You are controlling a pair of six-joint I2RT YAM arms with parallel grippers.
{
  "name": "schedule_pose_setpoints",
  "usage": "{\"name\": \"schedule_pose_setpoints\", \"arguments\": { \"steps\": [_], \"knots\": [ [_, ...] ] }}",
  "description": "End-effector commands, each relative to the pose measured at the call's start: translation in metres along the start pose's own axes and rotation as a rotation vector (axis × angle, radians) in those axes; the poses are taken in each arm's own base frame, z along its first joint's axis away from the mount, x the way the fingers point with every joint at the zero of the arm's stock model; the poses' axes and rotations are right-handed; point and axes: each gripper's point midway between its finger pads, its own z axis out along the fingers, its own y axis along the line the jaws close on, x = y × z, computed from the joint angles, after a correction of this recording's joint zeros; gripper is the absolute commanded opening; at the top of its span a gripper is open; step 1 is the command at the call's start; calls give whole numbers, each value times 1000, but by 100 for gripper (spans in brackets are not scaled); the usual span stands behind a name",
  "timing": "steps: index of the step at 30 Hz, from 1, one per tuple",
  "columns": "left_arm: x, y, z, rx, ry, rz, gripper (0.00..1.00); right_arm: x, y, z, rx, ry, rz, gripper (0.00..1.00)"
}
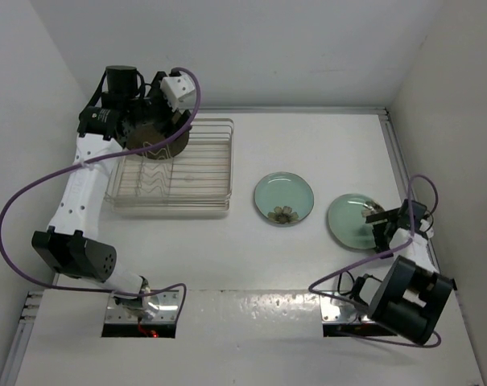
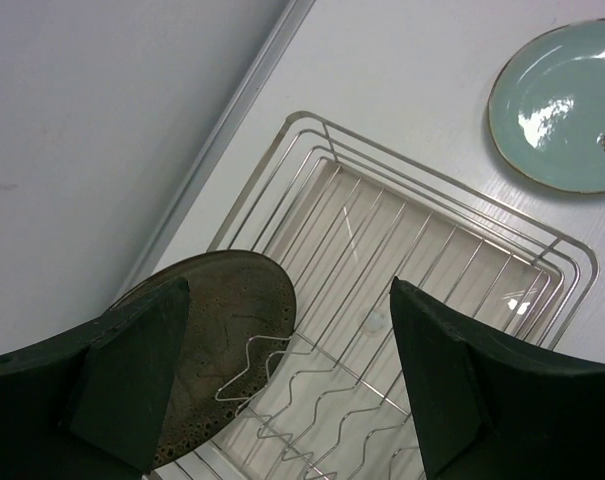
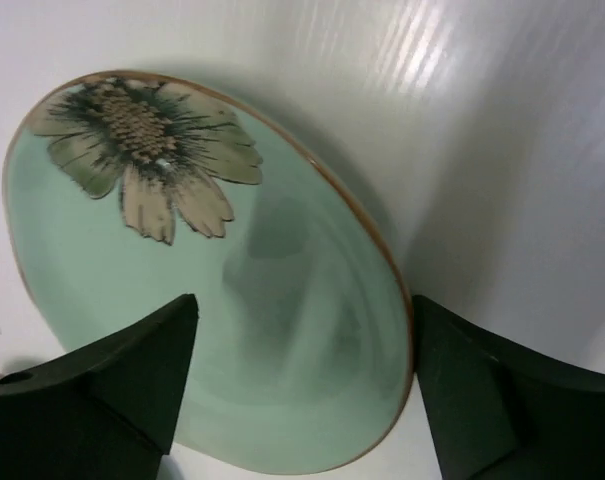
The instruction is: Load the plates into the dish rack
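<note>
With the brown plate (image 2: 222,310) in the dish rack (image 2: 434,238) beneath the open left gripper (image 2: 287,300), the right gripper (image 3: 304,305), also open, hangs over a mint-green plate (image 3: 272,250) whose rim it should next clamp.

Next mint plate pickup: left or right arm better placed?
Right. Its open right gripper hangs over the far-right mint plate, which lies between its fingers in the wrist view. The left gripper, also open, is over the dish rack by the brown plate, much farther away.
</note>
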Motion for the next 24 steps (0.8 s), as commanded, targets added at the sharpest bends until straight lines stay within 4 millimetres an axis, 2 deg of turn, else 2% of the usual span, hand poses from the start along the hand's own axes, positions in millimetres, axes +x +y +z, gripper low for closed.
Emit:
{"name": "schedule_pose_setpoints", "arguments": {
  "steps": [1,4,7,8,11,12,14,15,19,21,22,24],
  "knots": [
    [-17,-4,-17,-9,-33,31,86,20,-1,13,10,111,48,82],
    [-21,-7,-17,-2,-37,34,86,33,-7,22,16,158,62,68],
    [-20,-10,-21,4,-30,29,86,38,-6,28,1,169,100,40],
    [-23,-9,-23,0,-36,24,86,37,-6,29,1,167,108,24],
    [-10,-6,-33,-37,16,-26,86,36,-5,30,-2,165,106,5],
    [7,-8,-30,-30,56,-53,86,36,-6,30,-5,162,93,0],
    [18,-12,-36,-53,102,-64,86,29,1,31,-46,137,67,0],
    [32,-17,-33,-41,140,-84,86,28,4,30,-68,135,56,0],
    [48,-26,-41,-44,184,-106,86,12,32,22,-210,71,-19,0],
    [55,-28,-44,-43,199,-119,86,-4,53,7,-291,0,-102,0],
    [55,-28,-44,-42,199,-110,86,-19,65,-2,-321,-61,-152,0],
    [58,-32,-43,-23,204,-109,86,-31,83,-17,-367,-130,-251,0]
  ]
}}
